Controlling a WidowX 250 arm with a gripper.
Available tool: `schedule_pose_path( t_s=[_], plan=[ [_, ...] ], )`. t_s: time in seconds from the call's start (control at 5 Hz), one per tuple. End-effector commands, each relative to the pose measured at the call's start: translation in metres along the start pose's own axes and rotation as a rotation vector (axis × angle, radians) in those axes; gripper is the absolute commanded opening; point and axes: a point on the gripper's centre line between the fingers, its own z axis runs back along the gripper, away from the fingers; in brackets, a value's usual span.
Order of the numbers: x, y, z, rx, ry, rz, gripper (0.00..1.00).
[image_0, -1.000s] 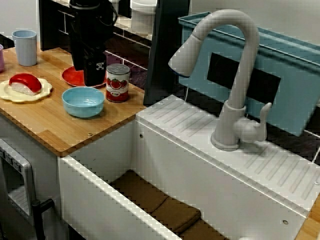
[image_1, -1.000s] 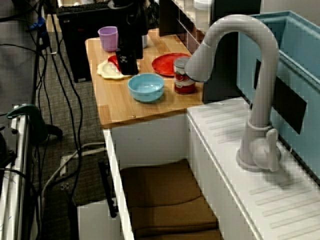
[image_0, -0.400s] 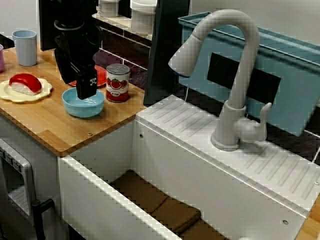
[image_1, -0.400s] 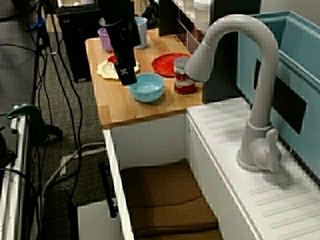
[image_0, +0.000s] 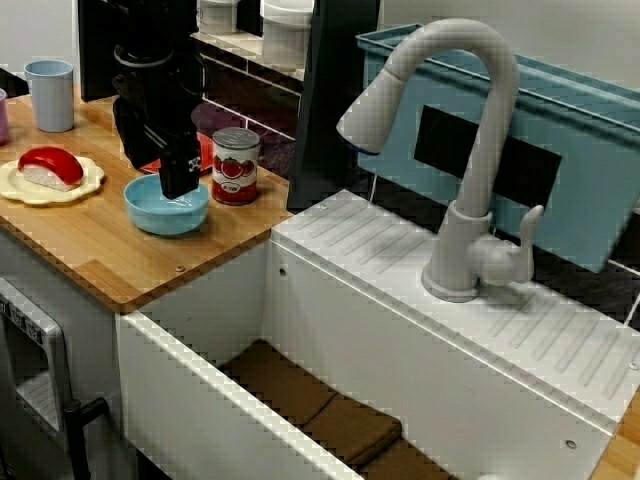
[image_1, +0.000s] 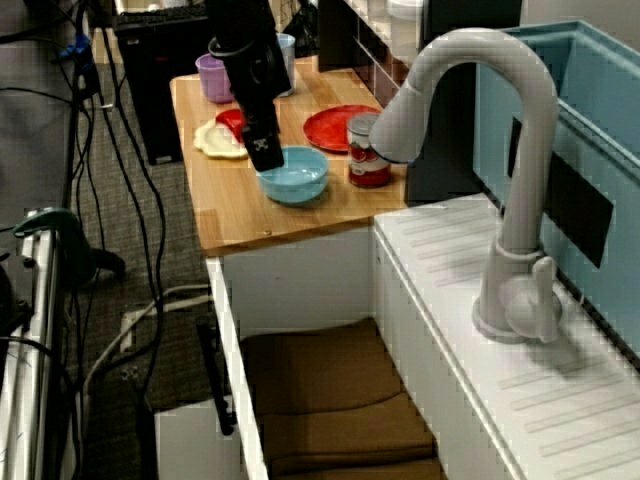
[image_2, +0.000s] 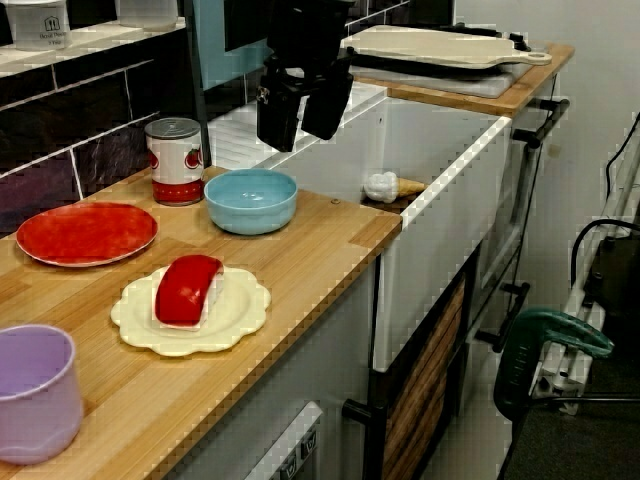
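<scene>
Gripper (image_2: 302, 128) is poised right over the blue bowl (image_2: 251, 200), jaws spread wide with nothing between them. From the view at the counter's end the fingers (image_2: 277, 118) hang just above the bowl's far rim, and I can't tell whether they touch it. The bowl sits flat and empty on the wooden counter (image_2: 320, 250), near its sink-side end. My read is that this is early: the gripper is lined up overhead, no grip has been made, and nothing has been lifted or shifted — all the handling is left. In that same view the tomato can (image_2: 175, 160) stands just beside the bowl at 10 o'clock, the tightest neighbour. The red plate (image_2: 85, 232) lies at 9 o'clock, and the scalloped plate (image_2: 240, 310) with its red piece (image_2: 186, 289) is at 7. The counter's front edge runs close at 5 o'clock, and the sink (image_2: 440, 200) drops away at 3. Overhead looks open — the faucet (image_0: 470, 150) is well apart, seen from the view facing it.
</scene>
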Motion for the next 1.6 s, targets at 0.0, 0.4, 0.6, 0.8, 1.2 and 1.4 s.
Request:
schedule_pose_path(
  t_s=[0.0, 0.4, 0.6, 0.8, 1.2, 1.4],
  plan=[
    [0.024, -0.001, 0.006, 0.015, 0.001, -0.031, 1.0],
    [0.023, 0.001, 0.009, 0.025, 0.045, -0.053, 1.0],
    [0.023, 0.001, 0.009, 0.025, 0.045, -0.053, 1.0],
    [0.023, 0.001, 0.009, 0.025, 0.045, -0.053, 1.0],
    [0.023, -0.004, -0.006, 0.048, 0.056, -0.051, 1.0],
    [0.028, -0.001, -0.008, 0.043, 0.062, -0.037, 1.0]
  ],
)
